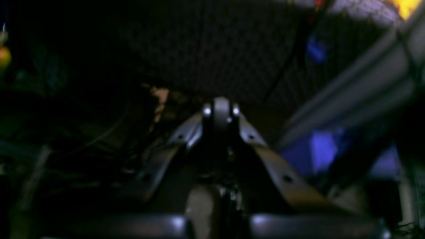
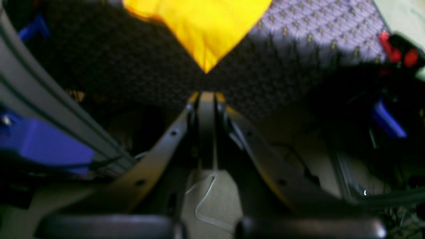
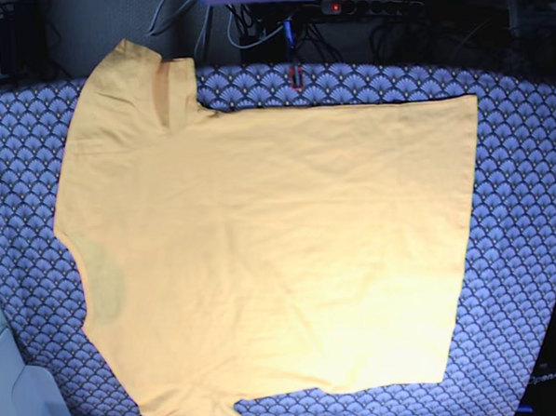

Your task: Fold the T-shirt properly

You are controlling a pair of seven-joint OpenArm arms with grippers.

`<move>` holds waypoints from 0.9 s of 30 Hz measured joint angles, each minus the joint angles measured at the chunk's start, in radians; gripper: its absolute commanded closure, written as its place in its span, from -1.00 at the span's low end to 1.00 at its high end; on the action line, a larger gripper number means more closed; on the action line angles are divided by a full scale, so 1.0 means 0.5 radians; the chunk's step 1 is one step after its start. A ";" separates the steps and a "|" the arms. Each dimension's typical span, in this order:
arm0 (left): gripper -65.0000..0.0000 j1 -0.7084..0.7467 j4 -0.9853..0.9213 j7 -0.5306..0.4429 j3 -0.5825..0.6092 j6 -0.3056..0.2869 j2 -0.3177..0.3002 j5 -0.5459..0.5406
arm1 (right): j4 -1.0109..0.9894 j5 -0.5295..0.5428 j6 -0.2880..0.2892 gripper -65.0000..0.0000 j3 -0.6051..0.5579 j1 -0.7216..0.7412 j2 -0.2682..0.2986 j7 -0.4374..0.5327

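Right gripper (image 2: 206,99) nearest lens, fingers pressed together, empty; left gripper (image 1: 221,108) likewise. T-shirt (image 3: 271,255) flat, unfolded on patterned cloth (image 3: 527,251). Folding not begun; next: grasp near a sleeve and one hem corner.

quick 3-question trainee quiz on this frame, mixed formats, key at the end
1. True or false: the T-shirt lies spread flat, unfolded, on the patterned cloth.
2. In the base view, the neck opening points toward: A) left, B) right, C) bottom.
3. Fill in: both the left pincer and the right pincer are ____, holding nothing.

Key: 1 true; 2 A; 3 shut.
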 measured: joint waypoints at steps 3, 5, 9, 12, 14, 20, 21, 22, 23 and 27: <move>1.00 0.088 0.288 0.147 -0.062 0.011 -0.096 -0.123 | 0.382 0.000 0.003 1.00 -0.011 -0.089 -0.004 -0.227; 1.00 0.140 0.427 0.269 -0.131 0.032 -0.098 -0.210 | 0.606 0.001 0.002 1.00 -0.009 -0.110 0.008 -0.410; 1.00 0.134 0.710 0.626 -0.397 0.004 -0.076 -0.265 | 0.878 -0.001 0.008 1.00 -0.018 -0.052 0.006 -0.876; 1.00 0.108 0.929 0.965 -0.603 0.025 -0.092 -0.394 | 1.009 0.011 0.036 0.95 -0.013 0.124 0.011 -1.170; 1.00 0.053 1.061 1.200 -0.704 -0.009 -0.077 -0.439 | 1.037 0.117 0.230 0.87 -0.003 0.214 0.005 -1.357; 1.00 -0.179 1.277 1.774 -1.058 0.014 -0.072 -0.529 | 1.030 0.679 0.596 0.66 0.226 0.537 0.011 -1.933; 1.00 -0.227 1.300 1.872 -1.085 0.001 -0.068 -0.529 | 1.030 0.723 0.644 0.64 0.278 0.589 0.012 -2.010; 1.00 -0.273 1.319 1.937 -1.107 -0.003 -0.066 -0.529 | 1.032 0.766 0.719 0.63 0.320 0.627 0.007 -2.089; 1.00 -0.304 1.330 1.985 -1.126 -0.029 -0.066 -0.529 | 1.032 0.803 0.805 0.61 0.352 0.652 0.000 -2.152; 1.00 -0.372 1.334 2.100 -1.160 -0.014 -0.055 -0.530 | 1.030 0.917 1.031 0.50 0.507 0.747 0.001 -2.396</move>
